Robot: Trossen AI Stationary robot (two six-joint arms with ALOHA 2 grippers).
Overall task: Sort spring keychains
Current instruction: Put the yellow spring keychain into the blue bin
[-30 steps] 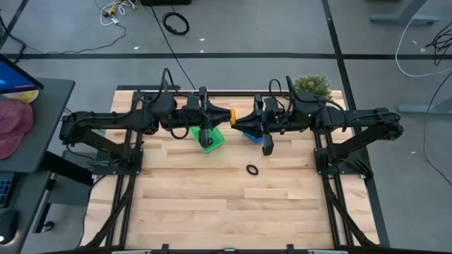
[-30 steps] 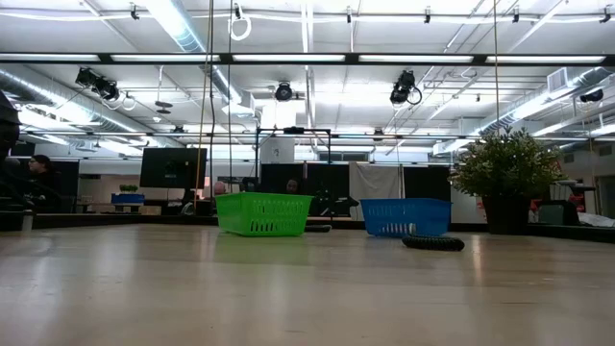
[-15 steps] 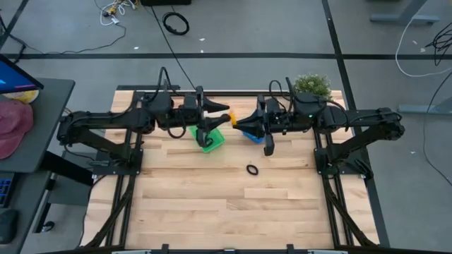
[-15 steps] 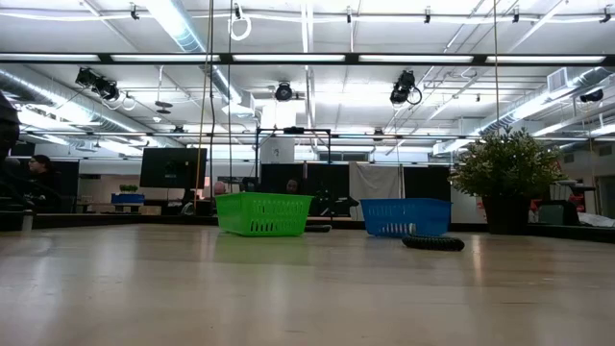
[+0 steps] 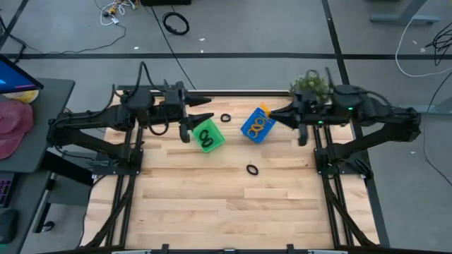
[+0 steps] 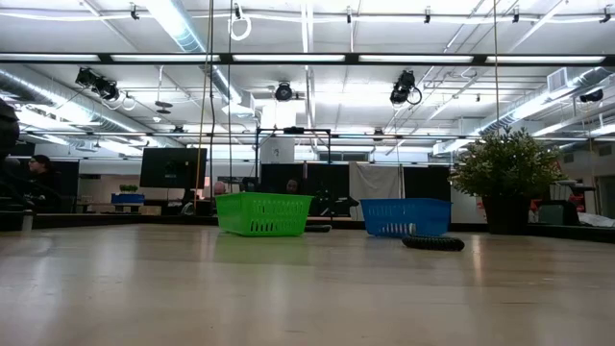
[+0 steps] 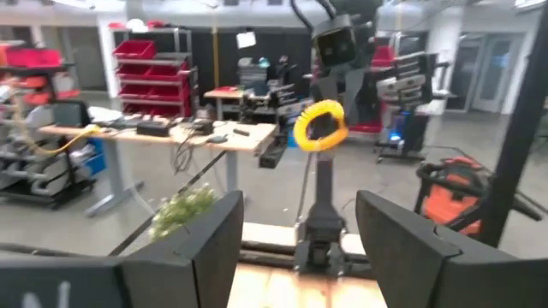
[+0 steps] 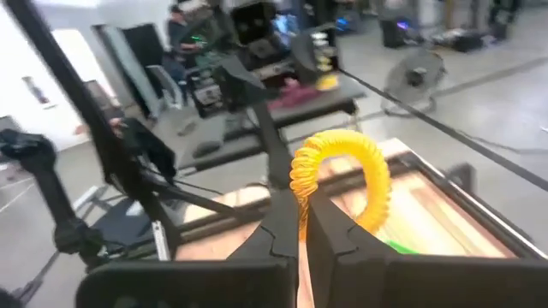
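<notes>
While both arms drew back, the left hand let go of an orange loop, leaving it to the right hand.

Once the arms had pulled apart toward their own sides, the left hand [image 5: 200,110] stood spread and empty just left of the green basket [image 5: 212,143], its orange loop handed over. The right hand [image 8: 300,205] stayed pressed together, pinching the orange loop [image 8: 341,181] just far of the blue basket [image 5: 247,128], not yet dropped. Two baskets sat on the tabletop [image 5: 212,204]. The green one seemed to hold two black loops [image 5: 205,134], the blue one three orange loops [image 5: 258,126]. Two black loops were unsorted: one [image 5: 225,118] between the baskets, one [image 5: 252,169] nearer. That made four black and four orange, three left to sort.
</notes>
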